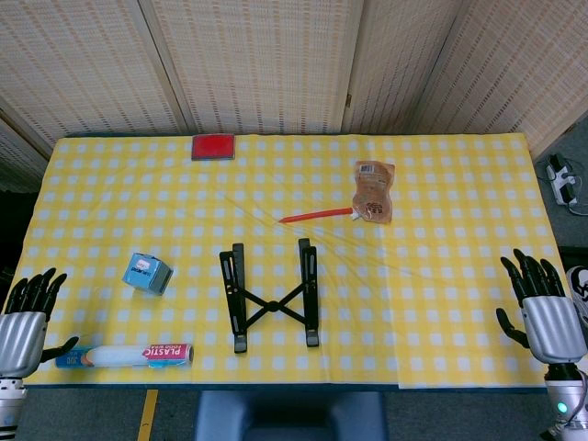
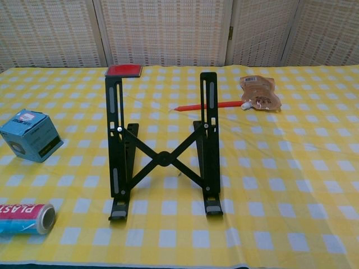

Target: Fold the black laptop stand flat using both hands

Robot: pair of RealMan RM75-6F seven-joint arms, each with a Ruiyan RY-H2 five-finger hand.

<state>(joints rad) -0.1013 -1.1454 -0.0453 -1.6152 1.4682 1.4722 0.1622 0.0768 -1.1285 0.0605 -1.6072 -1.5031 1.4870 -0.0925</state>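
Staged test booth — woven screens (image 1: 266, 64) behind gingham-clothed table (image 1: 441, 303).

Left hand (image 1: 28, 317), right hand (image 1: 542, 308): black fingers, silver palm shells.

Woven screen panels (image 1: 257, 64) behind table; yellow checked tablecloth (image 1: 441, 294).

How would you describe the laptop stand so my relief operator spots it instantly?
On the yellow checked tablecloth, look near the front edge, at the middle. The black laptop stand is there: two upright slotted rails joined by an X-shaped brace, the only black, open-framed item, right of the blue box.
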